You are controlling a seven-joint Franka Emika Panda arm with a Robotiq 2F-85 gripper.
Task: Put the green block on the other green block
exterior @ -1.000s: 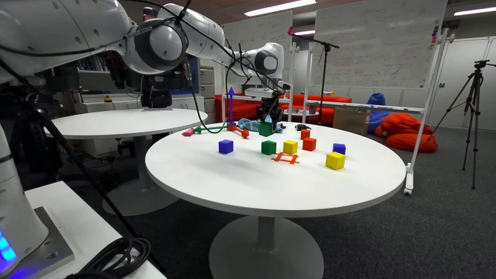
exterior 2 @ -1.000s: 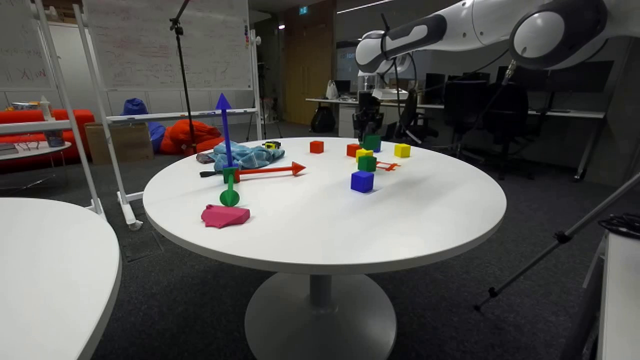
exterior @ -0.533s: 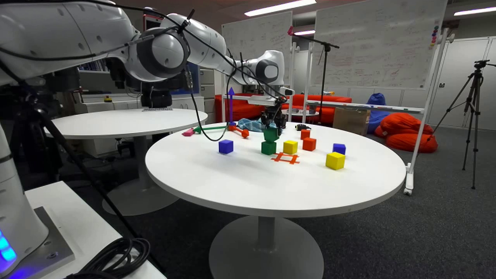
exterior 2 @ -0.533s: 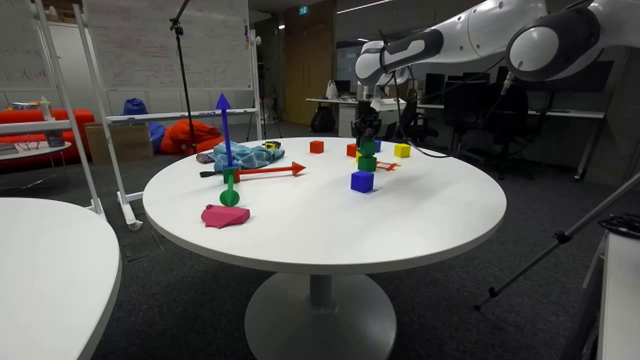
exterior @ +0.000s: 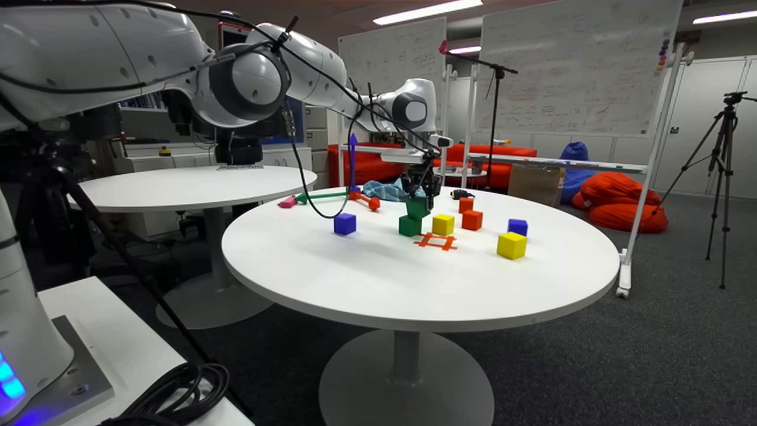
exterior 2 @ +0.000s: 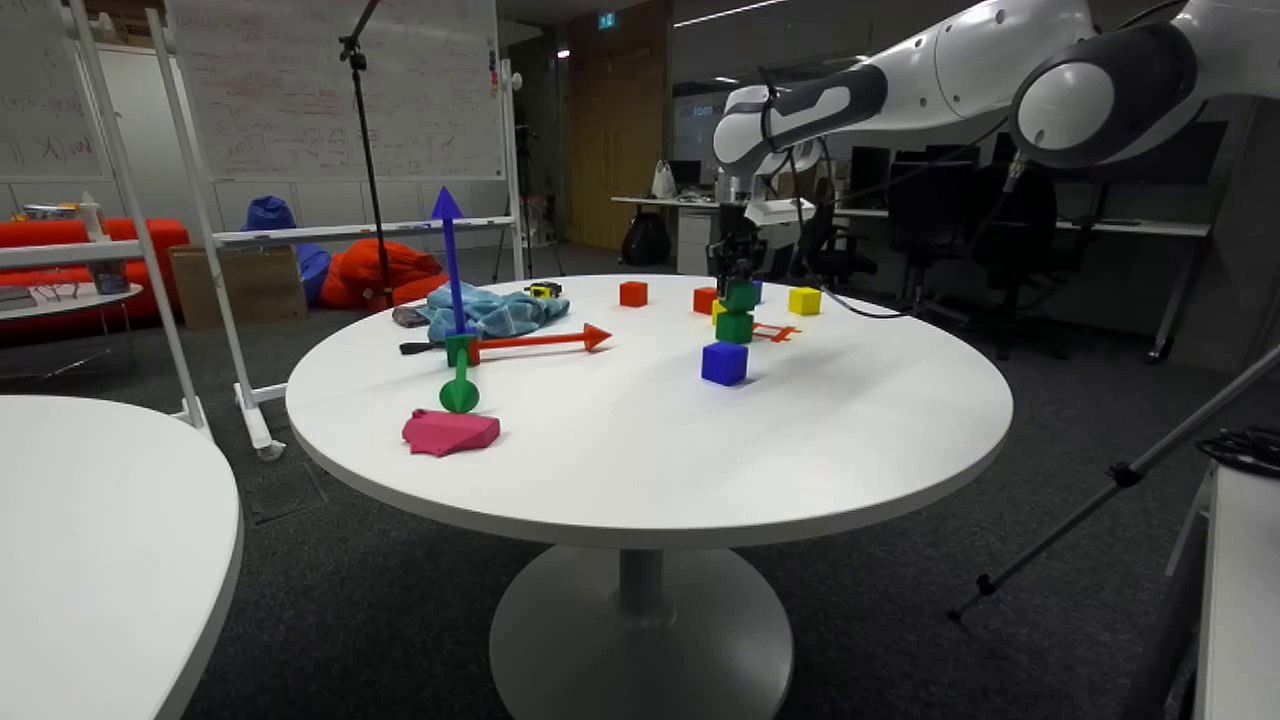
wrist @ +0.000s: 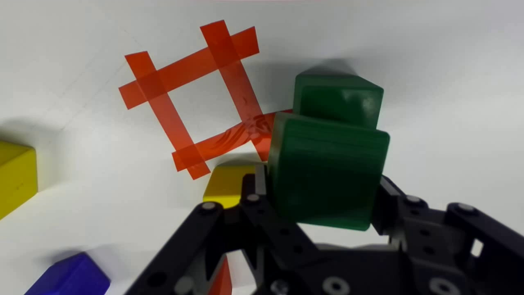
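Between black jaws clamped to its sides, a faintly striated green block (wrist: 327, 172), partly over a glossy green cube (wrist: 339, 97).

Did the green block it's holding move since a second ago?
Yes, down: in both exterior views, the held green block is lower, nearer the unmoved other green block.

No wording is legible: beyond the gripper (exterior 2: 738, 292), handwriting on a whiteboard (exterior 2: 280, 100), letters on a dark panel (exterior 2: 692, 120) and a green sign (exterior 2: 607, 19) are too small.
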